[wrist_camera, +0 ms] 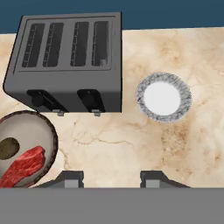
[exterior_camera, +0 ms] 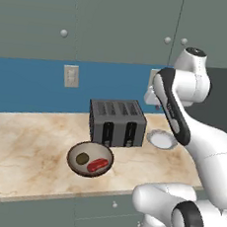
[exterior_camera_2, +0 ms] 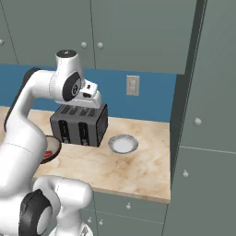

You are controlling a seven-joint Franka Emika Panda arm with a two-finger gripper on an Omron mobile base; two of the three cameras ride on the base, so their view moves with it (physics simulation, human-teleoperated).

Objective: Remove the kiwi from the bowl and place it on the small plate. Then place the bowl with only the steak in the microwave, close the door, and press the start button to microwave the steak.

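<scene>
While your gripper (wrist_camera: 111, 178) hangs high above the counter (wrist_camera: 131, 144) with its jaws spread apart and nothing between them, the kiwi (exterior_camera: 82, 158) sits inside the bowl (exterior_camera: 74, 153) beside the steak (exterior_camera: 97, 165). You've got the bowl near the counter's front edge, just ahead of the toaster (exterior_camera: 117, 122). The small plate (exterior_camera: 162, 139) lies bare toward the counter's right end.

home kitchen: marble-look counter (exterior_camera: 27, 146), four-slot toaster (exterior_camera: 117, 122), grey-green cabinets (exterior_camera: 120, 22), blue backsplash (exterior_camera: 29, 84), wall outlet (exterior_camera: 71, 76).
</scene>
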